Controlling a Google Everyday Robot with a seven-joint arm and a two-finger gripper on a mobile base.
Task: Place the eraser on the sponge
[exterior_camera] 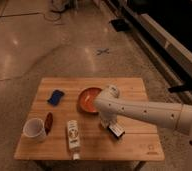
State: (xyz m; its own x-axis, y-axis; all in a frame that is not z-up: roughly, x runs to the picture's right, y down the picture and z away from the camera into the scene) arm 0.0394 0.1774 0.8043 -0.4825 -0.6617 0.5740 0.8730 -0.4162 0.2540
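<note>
The eraser is held just above the wooden table right of centre, showing a white top and dark side. My gripper is closed on its left end, at the tip of the white arm that reaches in from the right. The blue sponge rests near the table's back left, well apart from the gripper and the eraser.
An orange bowl sits just behind the gripper. A white labelled bottle lies at the front centre. A white cup and a slim dark-red object are at the front left. Bare floor surrounds the table.
</note>
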